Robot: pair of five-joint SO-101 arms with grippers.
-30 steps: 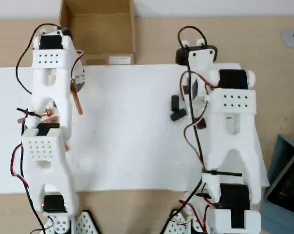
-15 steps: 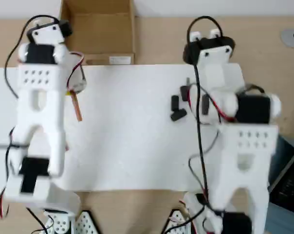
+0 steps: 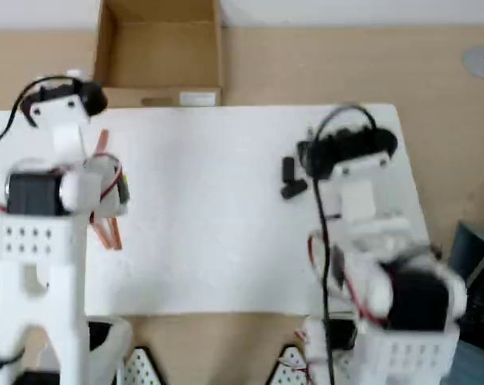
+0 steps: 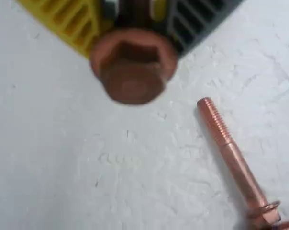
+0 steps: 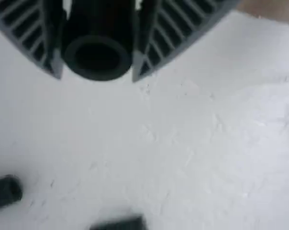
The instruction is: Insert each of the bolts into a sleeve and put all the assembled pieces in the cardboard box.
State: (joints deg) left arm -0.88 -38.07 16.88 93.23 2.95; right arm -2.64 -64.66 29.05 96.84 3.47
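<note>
White foam sheet [image 3: 210, 233] lies between them: left jaws pinch a copper bolt [image 4: 133, 67], right jaws a black sleeve [image 5: 94, 57] (well apart).

The high camera is looking steeply down from well above the worktop [image 3: 450, 88], taking in the white sheet [image 3: 210, 208] and the cardboard box [image 3: 106, 48]. The left wrist camera is peering along the left hand [image 4: 135, 14], very close to the sheet, meeting the held bolt [image 4: 133, 67] head-on, with a loose bolt [image 4: 233, 160] lying just beside that hand. The right wrist camera is looking likewise past the right hand [image 5: 99, 28] and its held sleeve [image 5: 97, 57]. All three views are sharing the sheet under the hands.
</note>
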